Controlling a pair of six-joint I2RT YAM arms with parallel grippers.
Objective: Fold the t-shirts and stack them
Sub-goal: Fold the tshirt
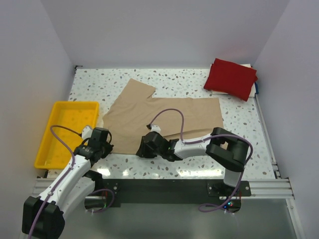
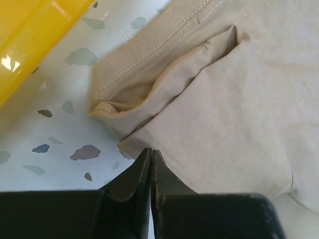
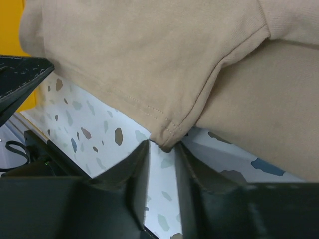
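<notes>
Plain tan t-shirt (image 1: 164,117), hem stitching in the same tan; dark red t-shirt (image 1: 231,78), also plain. Desk (image 1: 239,124) white terrazzo, flecked grey, slate-blue and brown; tray (image 1: 65,132) bright yellow. Fingers (image 2: 132,179) matte black, arms (image 1: 70,177) white with black joints, cables (image 1: 169,110) purple.

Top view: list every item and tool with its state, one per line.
tan t-shirt: lying flat on the table, one sleeve sticking out
red t-shirt: folded, at the far right corner
yellow tray: upright at the left edge
left tool: shut at the tan hem, pinch unclear
right tool: narrowly open, shirt corner at its tips
</notes>
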